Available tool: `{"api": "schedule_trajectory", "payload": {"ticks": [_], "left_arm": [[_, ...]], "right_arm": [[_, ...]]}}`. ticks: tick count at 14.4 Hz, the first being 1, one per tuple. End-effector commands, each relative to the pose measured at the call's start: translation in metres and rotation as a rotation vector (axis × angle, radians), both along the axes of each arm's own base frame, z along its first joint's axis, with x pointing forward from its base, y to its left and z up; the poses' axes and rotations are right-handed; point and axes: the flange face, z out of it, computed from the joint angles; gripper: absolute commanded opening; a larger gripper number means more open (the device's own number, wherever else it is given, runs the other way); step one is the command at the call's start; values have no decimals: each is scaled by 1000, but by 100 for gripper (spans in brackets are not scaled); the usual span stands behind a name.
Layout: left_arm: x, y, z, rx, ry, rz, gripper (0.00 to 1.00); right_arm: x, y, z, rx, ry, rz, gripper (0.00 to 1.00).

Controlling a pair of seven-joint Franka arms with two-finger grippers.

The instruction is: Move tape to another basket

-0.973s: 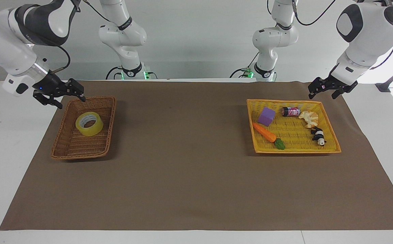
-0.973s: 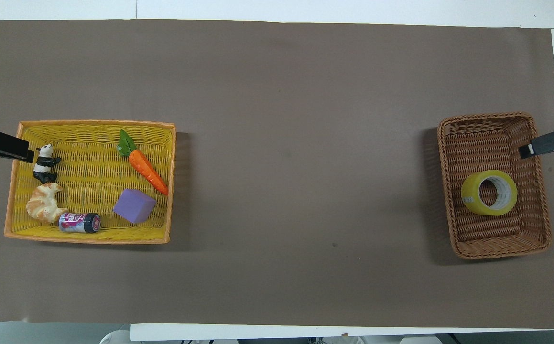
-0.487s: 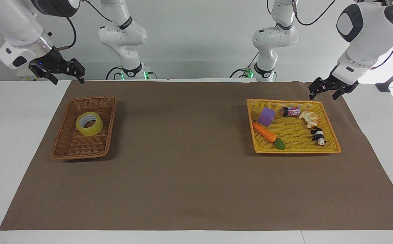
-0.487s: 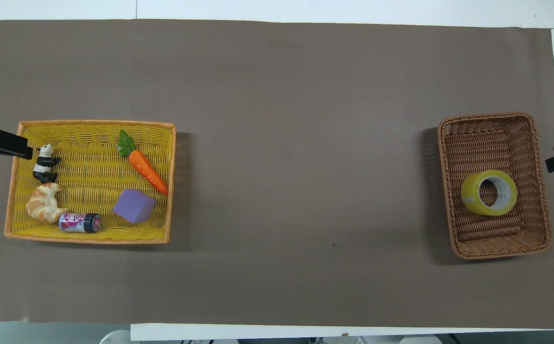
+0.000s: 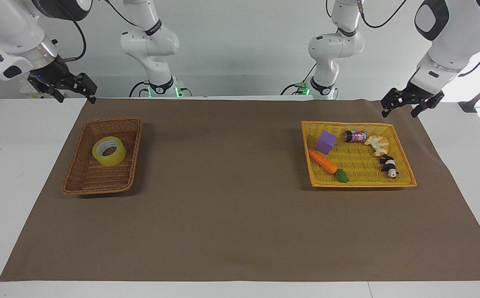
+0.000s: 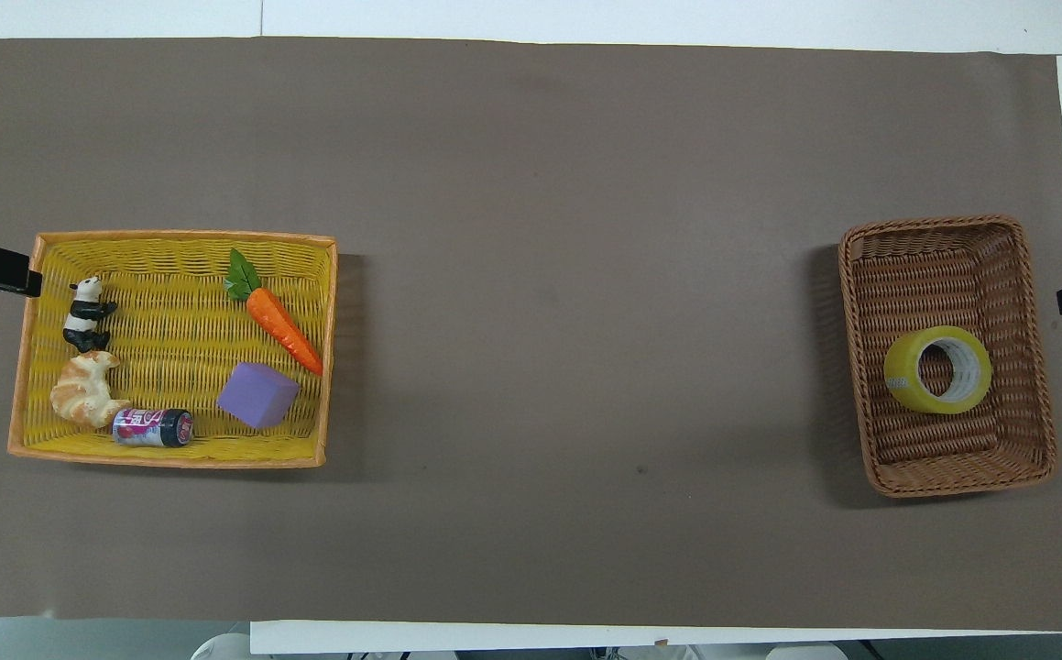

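Since a second ago the right gripper [image 5: 76,89] has risen a little and hangs over the desk's [image 5: 12,136] right-arm end, fingers apart. Only the facing view shows both grippers whole; overhead, tips alone. The left gripper [image 5: 410,103] waits over the mat edge, fingers apart. Glossy translucent tape [image 5: 109,151] lies flat in the dark woven wicker basket.

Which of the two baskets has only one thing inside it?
The dark-brown wicker basket at the right arm's end of the table: it holds only the tape. The yellow basket holds five things.
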Motion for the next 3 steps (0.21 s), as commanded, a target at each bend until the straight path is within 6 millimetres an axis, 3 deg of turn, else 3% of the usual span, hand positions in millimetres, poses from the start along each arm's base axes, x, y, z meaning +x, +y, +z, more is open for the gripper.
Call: {"api": "schedule_trajectory", "payload": {"ticks": [1,3], "left_arm": [[-5,-1,7,11,-3,2,100],[-6,-2,7,13,0,34,100]], "right_arm": [[3,-2,0,-18,-5,-14,100],[2,-2,2,-18,-12,-14,100]]}}
